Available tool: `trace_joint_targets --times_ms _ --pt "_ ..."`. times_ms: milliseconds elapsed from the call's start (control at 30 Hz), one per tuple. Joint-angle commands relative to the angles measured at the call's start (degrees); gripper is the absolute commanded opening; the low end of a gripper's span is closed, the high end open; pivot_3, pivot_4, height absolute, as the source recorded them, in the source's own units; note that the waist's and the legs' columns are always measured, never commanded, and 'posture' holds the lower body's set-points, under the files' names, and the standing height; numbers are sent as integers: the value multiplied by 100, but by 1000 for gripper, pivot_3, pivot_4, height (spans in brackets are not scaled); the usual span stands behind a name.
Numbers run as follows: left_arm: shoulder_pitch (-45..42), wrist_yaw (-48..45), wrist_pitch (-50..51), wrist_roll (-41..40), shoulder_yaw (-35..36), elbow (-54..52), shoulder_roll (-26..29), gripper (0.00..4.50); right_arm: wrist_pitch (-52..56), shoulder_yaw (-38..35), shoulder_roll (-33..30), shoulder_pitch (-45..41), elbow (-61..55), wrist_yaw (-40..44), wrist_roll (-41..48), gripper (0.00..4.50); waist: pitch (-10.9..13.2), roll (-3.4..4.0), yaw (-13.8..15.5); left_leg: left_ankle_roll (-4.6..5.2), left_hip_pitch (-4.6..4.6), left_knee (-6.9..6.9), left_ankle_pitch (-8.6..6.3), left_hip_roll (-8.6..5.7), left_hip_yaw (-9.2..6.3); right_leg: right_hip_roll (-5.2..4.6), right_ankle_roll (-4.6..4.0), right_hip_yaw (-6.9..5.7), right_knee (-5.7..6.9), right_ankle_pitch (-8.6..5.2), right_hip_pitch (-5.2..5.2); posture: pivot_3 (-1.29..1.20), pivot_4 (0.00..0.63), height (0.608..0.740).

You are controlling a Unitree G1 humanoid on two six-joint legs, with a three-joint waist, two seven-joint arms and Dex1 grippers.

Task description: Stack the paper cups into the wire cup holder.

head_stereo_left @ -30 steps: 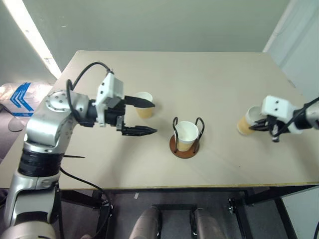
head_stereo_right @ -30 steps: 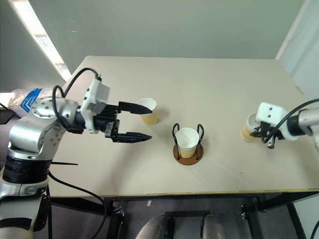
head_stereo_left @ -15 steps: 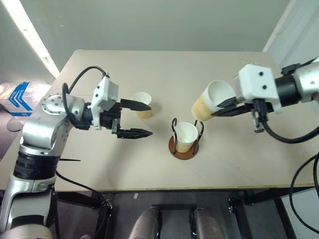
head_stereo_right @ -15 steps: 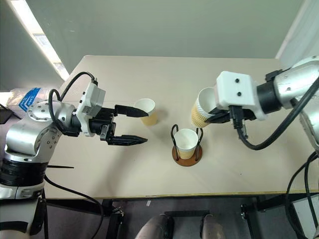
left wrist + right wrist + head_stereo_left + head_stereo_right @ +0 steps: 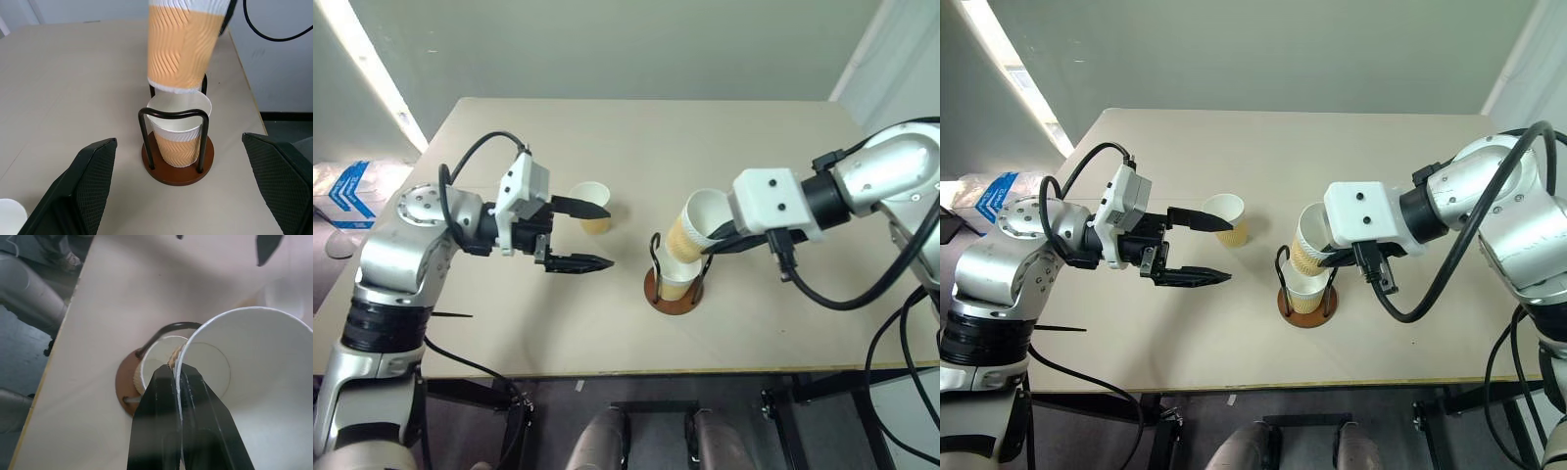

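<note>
The right gripper (image 5: 178, 382) pinches a paper cup's (image 5: 697, 223) rim, tilted above the cup in the wire cup holder (image 5: 674, 292). It should straighten the cup, then lower it slowly. The left gripper (image 5: 579, 234) waits with fingers apart.

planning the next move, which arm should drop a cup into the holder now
The right. Its gripper is shut on the rim of a paper cup, held tilted just above the cup already in the wire cup holder. The left gripper hangs open, holding nothing, beside the third cup.
</note>
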Motion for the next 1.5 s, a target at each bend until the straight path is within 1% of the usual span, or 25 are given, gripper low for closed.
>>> trace_joint_targets --times_ms 33,333,500,533,600,700,733,833,867,967,1067,1167,1300,1367,1500 --pt "-160 32 -94 13 22 -89 -21 4500 -92 57 39 15 -148 1 -94 62 0 0 0 0 0 0 0 0 0 0 0 0 1 0 0 0 150 740" --pt "-185 47 -83 28 -11 -120 -83 4500 -343 456 197 39 1 53 -512 62 0 0 -2 -1 5 1 1 1 1 0 -4 0 3 2 1 0 150 740" --pt "-180 53 -99 73 -54 -122 -121 4500 -279 486 354 -53 79 14 -625 62 0 0 -2 0 5 1 1 1 0 0 -7 0 2 5 1 0 150 740" --pt "-172 43 -104 79 -60 -125 -120 4500 -258 472 386 -81 98 -15 -645 232 0 0 -3 0 5 1 1 1 0 0 -7 0 3 4 1 0 150 740" --pt "-171 32 -116 88 -70 -118 -117 4500 -227 426 427 -122 135 -54 -661 721 0 0 -3 0 6 1 1 1 0 0 -8 -1 3 5 0 0 150 740" --pt "-170 25 -135 95 -85 -107 -104 4500 -161 343 451 -164 155 -117 -661 1701 0 0 -3 0 6 1 1 1 0 0 -9 -1 2 5 1 0 150 740" --pt "-167 23 -141 106 -92 -106 -99 4500 -120 297 459 -177 155 -160 -652 2089 0 0 -3 0 6 1 1 1 0 0 -9 -1 2 5 1 0 150 740" --pt "-183 119 -230 335 -192 -57 -75 4500 216 -87 541 -195 184 -498 -487 3158 0 0 -2 0 6 1 1 1 0 0 -9 -1 3 6 1 0 150 740" --pt "-213 218 -221 418 -210 -31 -86 4500 490 -325 560 -182 191 -616 -329 3475 0 0 -1 0 6 1 1 1 0 0 -9 -2 3 6 1 0 150 740" --pt "-334 533 -333 759 -260 65 -100 4500 1404 -1198 673 -55 100 -1021 297 3475 1 -2 3 -2 4 2 2 0 0 0 -9 -1 2 6 2 0 150 740" --pt "-497 771 -581 1203 -377 193 -64 4500 2064 -2094 944 128 -1 -1623 764 3475 0 -6 8 -4 6 1 3 -1 0 0 -9 0 -1 6 5 0 150 740" --pt "-821 1109 -852 1971 -718 515 25 4500 2579 -2882 1033 469 -187 -2061 1177 3475 0 -7 24 -5 8 0 3 -1 0 0 -9 0 1 6 5 0 150 740" --pt "-1177 1311 -1192 2696 -1078 801 60 4500 2936 -3401 1063 797 -407 -2479 1632 3475 1 -7 20 -8 7 0 4 -3 2 0 -9 2 0 6 1 0 150 740" --pt "-1276 1379 -1495 3083 -1275 947 84 4500 3027 -3624 1188 871 -431 -2674 1890 3475 1 -7 20 -9 7 -1 3 -2 2 0 -9 3 0 5 0 0 150 740" --pt "-1456 1490 -1921 3647 -1566 1353 1 4500 2771 -3837 1177 1123 -524 -2818 2199 3475 1 -7 18 -10 7 -4 3 -2 3 1 -7 5 1 4 -5 0 150 740"
